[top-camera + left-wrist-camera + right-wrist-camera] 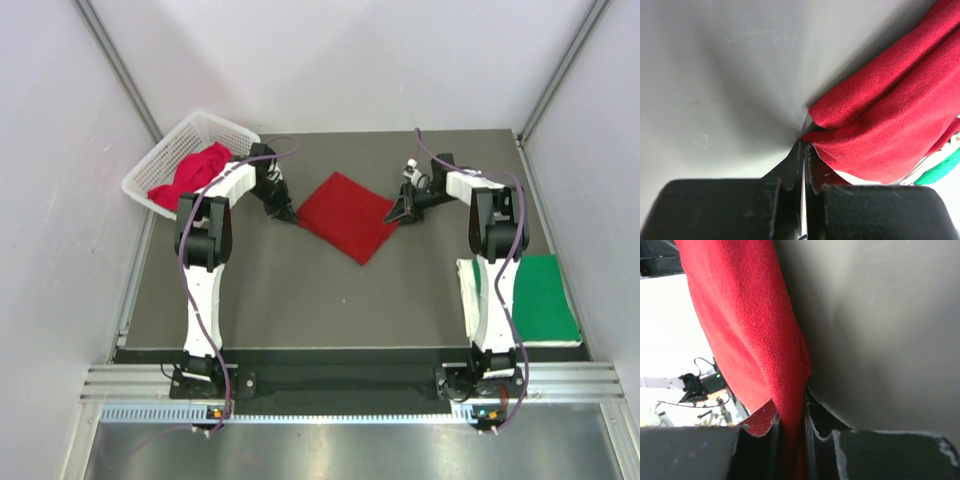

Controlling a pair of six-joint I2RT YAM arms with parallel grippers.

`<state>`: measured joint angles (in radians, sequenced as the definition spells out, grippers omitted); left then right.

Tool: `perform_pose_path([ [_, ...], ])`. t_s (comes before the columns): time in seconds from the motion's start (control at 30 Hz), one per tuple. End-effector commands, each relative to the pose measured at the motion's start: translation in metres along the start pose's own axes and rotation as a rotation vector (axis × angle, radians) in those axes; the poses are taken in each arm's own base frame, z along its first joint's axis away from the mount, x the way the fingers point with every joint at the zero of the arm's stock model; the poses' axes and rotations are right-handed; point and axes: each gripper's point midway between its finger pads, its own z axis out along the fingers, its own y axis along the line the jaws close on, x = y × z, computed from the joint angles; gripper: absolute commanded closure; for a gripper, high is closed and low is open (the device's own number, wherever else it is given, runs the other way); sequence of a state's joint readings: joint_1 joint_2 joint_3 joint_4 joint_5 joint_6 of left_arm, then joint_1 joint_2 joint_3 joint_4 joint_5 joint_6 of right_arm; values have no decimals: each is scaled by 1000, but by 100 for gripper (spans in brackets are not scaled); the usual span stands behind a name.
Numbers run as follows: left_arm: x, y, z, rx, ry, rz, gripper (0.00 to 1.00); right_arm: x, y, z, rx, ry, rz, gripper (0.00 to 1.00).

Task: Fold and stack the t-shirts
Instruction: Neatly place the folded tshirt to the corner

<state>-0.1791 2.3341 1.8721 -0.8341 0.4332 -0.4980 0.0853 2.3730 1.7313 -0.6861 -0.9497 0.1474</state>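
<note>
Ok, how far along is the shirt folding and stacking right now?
Done: a green t-shirt lies folded at the right edge of the table, on something white. In hand: a red t-shirt, folded square in the middle, with the left jaws and right jaws shut on opposite corners. Left: carrying it to the stack, then the crumpled red cloth in the white basket.

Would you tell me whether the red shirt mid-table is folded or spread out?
Folded: the red shirt forms a compact square, and the left wrist view shows doubled layers.
</note>
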Motion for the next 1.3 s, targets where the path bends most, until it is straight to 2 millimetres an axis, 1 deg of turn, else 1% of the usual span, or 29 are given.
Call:
perform_pose_path([
  [0.0, -38, 76, 18, -234, -120, -6, 99, 2, -35, -4, 202, -45, -56, 100],
  [0.07, -41, 70, 13, -210, -126, -16, 96, 2, -31, -11, 234, -69, -67, 100],
  [0.1, -46, 65, 7, -190, -141, -16, 95, -5, -20, -19, 236, -105, -100, 100],
  [0.13, -47, 61, 4, -175, -143, -22, 90, 2, -19, -21, 239, -107, -93, 100],
  [0.17, -46, 52, -1, -142, -140, -19, 85, 1, -15, -23, 239, -123, -92, 100],
  [0.2, -47, 48, -4, -128, -140, -24, 82, 6, -8, -28, 238, -133, -94, 100],
  [0.27, -46, 37, -13, -90, -145, -17, 76, 11, -1, -32, 240, -145, -79, 100],
  [0.3, -43, 32, -14, -68, -133, -20, 75, 16, 4, -37, 245, -153, -75, 100],
  [0.37, -40, 25, -23, -44, -133, -13, 72, 24, 6, -42, 271, -154, -58, 100],
  [0.4, -34, 26, -23, -43, -117, -15, 71, 26, 13, -49, 282, -166, -65, 100],
  [0.43, -30, 27, -24, -41, -113, -16, 71, 33, 13, -50, 300, -159, -57, 100],
  [0.47, -28, 22, -31, -28, -120, -12, 71, 35, 18, -59, 335, -174, -66, 100],
  [0.5, -17, 27, -27, -24, -94, -21, 71, 38, 19, -64, 358, -180, -61, 100],
  [0.57, -10, 15, -30, 45, -94, -11, 71, 48, 16, -73, 431, -191, -37, 100],
  [0.6, 3, 20, -23, 52, -64, -23, 71, 53, 22, -83, 449, -215, -39, 100],
  [0.63, 6, 15, -22, 81, -59, -20, 71, 56, 23, -89, 472, -230, -30, 100],
  [0.67, 12, 12, -21, 95, -52, -11, 71, 60, 28, -100, 506, -258, -18, 100],
  [0.7, 22, 15, -16, 95, -28, -19, 71, 68, 27, -103, 521, -257, -6, 100],
  [0.73, 26, 15, -15, 103, -18, -12, 71, 72, 29, -107, 530, -263, -4, 100],
  [0.77, 30, 13, -13, 117, -3, -3, 71, 78, 35, -117, 549, -286, 5, 100],
  [0.8, 34, 13, -12, 123, 10, -2, 71, 86, 34, -119, 564, -283, 17, 100],
  [0.87, 37, 10, -12, 142, 21, -2, 73, 98, 35, -129, 602, -298, 39, 100],
  [0.93, 40, 6, -12, 164, 30, -17, 74, 109, 42, -141, 622, -333, 42, 100],
  [0.97, 42, 1, -12, 180, 33, -17, 75, 117, 40, -147, 651, -343, 69, 100],
  [1.03, 47, -6, -9, 202, 43, -23, 75, 127, 48, -158, 667, -382, 71, 100],
  [1.07, 52, -11, -4, 208, 60, -17, 75, 134, 54, -166, 675, -405, 84, 100],
  [1.13, 56, -21, -2, 232, 73, -18, 75, 141, 57, -174, 695, -428, 104, 100],
  [1.17, 60, -27, 1, 237, 85, -10, 75, 149, 62, -182, 706, -438, 112, 100],
  [1.27, 61, -41, 2, 257, 96, 3, 74, 158, 66, -197, 742, -475, 122, 100],
])
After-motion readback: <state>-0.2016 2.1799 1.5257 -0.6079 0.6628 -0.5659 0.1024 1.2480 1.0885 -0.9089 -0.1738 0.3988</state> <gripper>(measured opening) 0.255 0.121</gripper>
